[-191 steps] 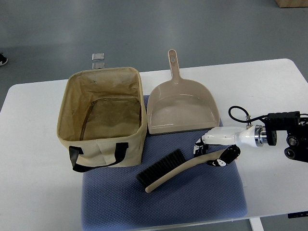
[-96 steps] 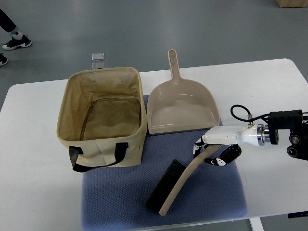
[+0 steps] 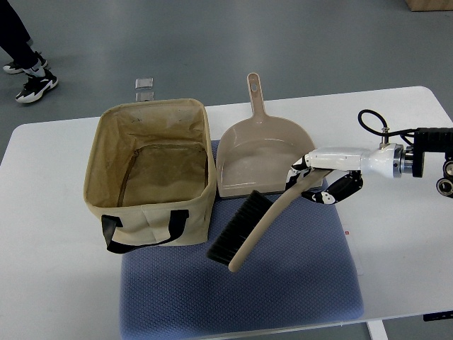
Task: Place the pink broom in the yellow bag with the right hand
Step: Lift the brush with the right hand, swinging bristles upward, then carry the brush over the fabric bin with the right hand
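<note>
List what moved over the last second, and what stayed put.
The right hand, shut on the broom handle throughout, moved away from the robot toward the dustpan. The broom swung from lying crosswise to nearly lengthwise, then travelled with the hand; its handle end now overlaps the dustpan's front edge. The yellow bag, dustpan and blue mat did not move.

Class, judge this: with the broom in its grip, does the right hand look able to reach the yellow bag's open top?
Probably yes. The right hand grips the broom, the bag gapes open, and nothing stands between them.
</note>
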Controlling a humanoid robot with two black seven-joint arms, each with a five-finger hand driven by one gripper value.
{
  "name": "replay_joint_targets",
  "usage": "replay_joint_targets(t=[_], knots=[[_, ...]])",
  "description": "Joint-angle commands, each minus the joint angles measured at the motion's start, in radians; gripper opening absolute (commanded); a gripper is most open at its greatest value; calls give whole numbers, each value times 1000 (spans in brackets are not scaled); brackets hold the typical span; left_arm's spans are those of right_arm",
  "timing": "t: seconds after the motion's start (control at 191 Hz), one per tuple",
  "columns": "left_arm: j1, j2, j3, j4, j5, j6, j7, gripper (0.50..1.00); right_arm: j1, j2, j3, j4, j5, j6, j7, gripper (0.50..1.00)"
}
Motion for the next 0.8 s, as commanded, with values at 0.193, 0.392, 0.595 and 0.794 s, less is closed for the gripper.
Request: replay_joint_targets(t=[0.193, 0.392, 0.595, 0.794], knots=[[0, 0, 0, 0, 0, 0, 0, 1000, 28, -99, 186, -4, 4, 132, 2, 500], [0, 0, 0, 0, 0, 0, 0, 1000, 83, -149, 319, -25, 6, 239, 2, 500], [0, 0, 0, 0, 0, 0, 0, 1000, 175, -135, 399, -82, 33, 290, -10, 500], [0, 0, 0, 0, 0, 0, 0, 1000, 260, 46, 405, -159, 33, 291, -16, 500]])
